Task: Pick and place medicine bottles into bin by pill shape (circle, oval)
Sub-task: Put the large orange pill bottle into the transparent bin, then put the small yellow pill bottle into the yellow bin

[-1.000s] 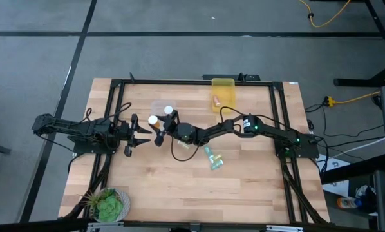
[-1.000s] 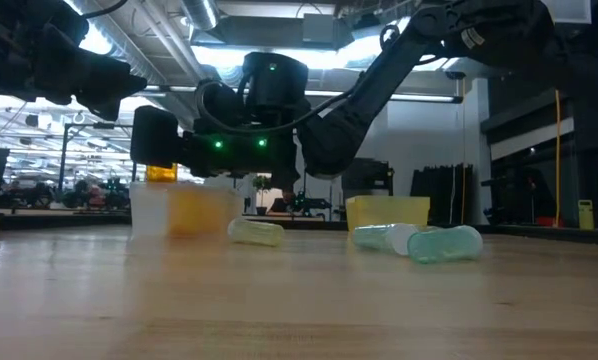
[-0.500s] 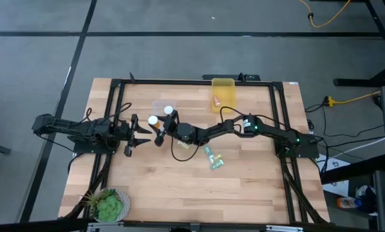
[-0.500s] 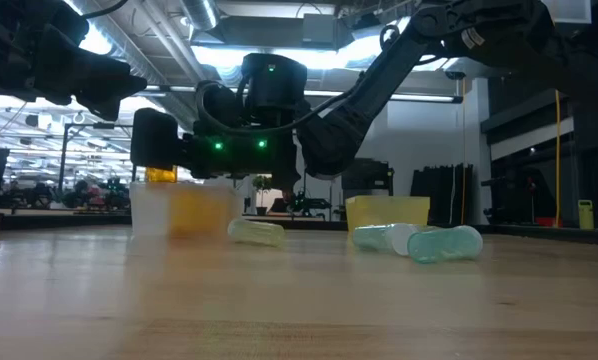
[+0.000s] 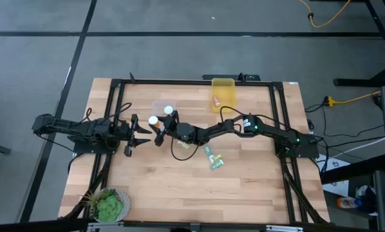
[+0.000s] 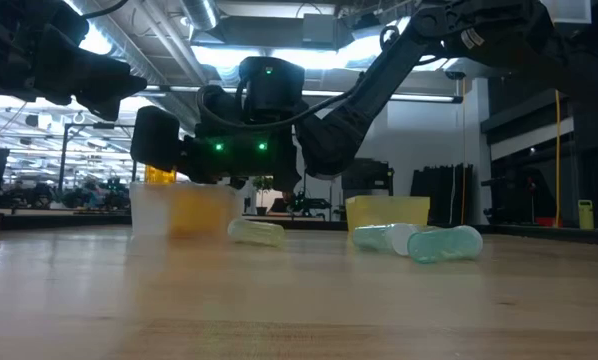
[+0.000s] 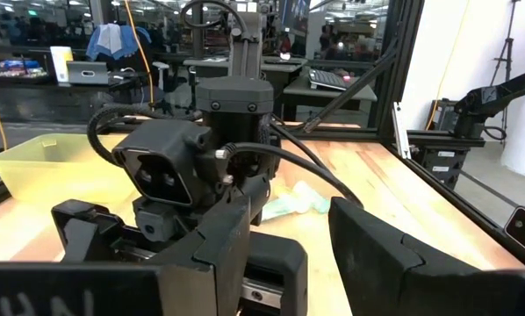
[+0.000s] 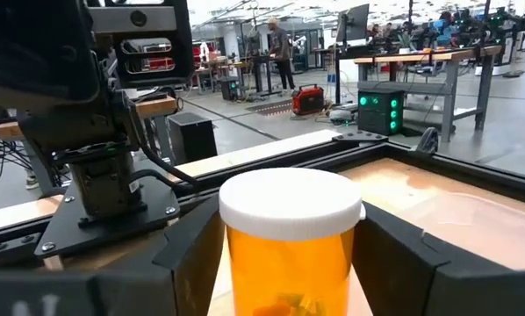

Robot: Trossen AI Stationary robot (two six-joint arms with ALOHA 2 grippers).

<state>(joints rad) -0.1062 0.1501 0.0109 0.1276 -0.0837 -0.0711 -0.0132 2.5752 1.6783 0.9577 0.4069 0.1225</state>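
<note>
Right hand (image 5: 161,131) near table (image 5: 257,183) centre, fingers closed on upright orange bottle (image 8: 289,246) with white cap, held between both fingers over clear bin (image 6: 184,208). Second white-capped bottle (image 5: 169,111) stands in that bin. Left hand (image 5: 138,132) waits to left, fingers spread, empty. Green bottles (image 5: 212,158) lie on table nearby. Yellow bin (image 5: 223,94) at far edge holds one orange bottle (image 5: 215,100).
</note>
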